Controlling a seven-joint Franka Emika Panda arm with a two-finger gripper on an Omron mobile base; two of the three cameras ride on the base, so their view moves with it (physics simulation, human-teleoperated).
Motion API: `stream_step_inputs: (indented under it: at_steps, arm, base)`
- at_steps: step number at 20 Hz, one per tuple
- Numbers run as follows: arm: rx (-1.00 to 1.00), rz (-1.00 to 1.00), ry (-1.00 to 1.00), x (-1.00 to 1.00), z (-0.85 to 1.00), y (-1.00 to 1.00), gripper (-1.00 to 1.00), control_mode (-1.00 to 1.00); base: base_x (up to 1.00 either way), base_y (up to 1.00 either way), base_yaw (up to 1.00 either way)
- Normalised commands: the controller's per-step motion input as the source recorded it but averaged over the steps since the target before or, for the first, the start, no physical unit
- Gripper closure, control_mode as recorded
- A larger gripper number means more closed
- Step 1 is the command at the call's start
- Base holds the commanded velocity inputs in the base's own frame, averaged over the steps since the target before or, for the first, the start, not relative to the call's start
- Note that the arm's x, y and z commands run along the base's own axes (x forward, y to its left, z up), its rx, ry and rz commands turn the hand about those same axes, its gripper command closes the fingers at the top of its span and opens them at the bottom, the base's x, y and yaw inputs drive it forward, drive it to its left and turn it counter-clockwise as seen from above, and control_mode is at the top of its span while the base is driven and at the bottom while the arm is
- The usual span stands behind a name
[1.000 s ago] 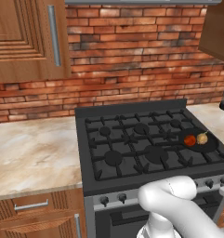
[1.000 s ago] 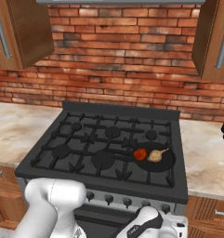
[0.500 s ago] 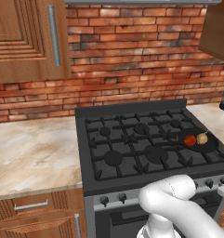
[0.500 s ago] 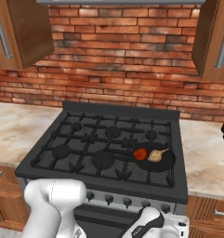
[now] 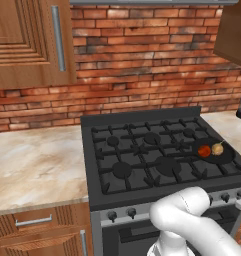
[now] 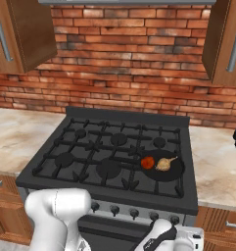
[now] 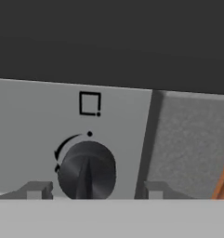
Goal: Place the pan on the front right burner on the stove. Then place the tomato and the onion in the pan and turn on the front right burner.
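Note:
The black pan (image 5: pixel 215 153) (image 6: pixel 162 165) sits on the front right burner of the stove (image 5: pixel 142 165) (image 6: pixel 90 162). In it lie the red tomato (image 5: pixel 204 150) (image 6: pixel 147 163) and, right beside it, the tan onion (image 5: pixel 218 148) (image 6: pixel 163 163). My gripper (image 7: pixel 95 190) is low in front of the stove's steel panel. It is open, and its fingertips (image 7: pixel 37 189) stand on either side of a black knob (image 7: pixel 87 172) with a small gap at each side. A square burner mark (image 7: pixel 89 103) is printed above that knob.
A row of small black knobs (image 6: pixel 114 210) runs along the stove's front. Marble counters (image 5: pixel 32 165) (image 6: pixel 215 157) flank the stove, with wooden drawers (image 5: pixel 37 225) below. A brick wall and wooden upper cabinets (image 5: pixel 27 40) stand behind.

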Motion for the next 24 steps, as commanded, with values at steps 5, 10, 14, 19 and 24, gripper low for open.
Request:
stream_step_inputs:
  at_steps: [5,10,14,19,24]
  arm:
    - [0.00,0.00,0.00,0.19,-0.13,-0.03,1.00,-1.00]
    - [-0.03,0.00,-0.01,0.05,-0.01,0.04,1.00,-1.00]
    - [-0.09,0.00,-0.06,-0.01,0.00,0.29,1.00,-1.00]
    - [-0.13,0.00,-0.09,-0.01,0.00,0.42,1.00,-1.00]
    - [-0.13,0.00,-0.12,-0.01,0.00,0.25,1.00,-1.00]
  base:
    - [0.00,0.00,0.00]
    - [0.00,0.00,0.00]
    - [0.00,0.00,0.00]
    - [0.00,0.00,0.00]
    - [0.00,0.00,0.00]
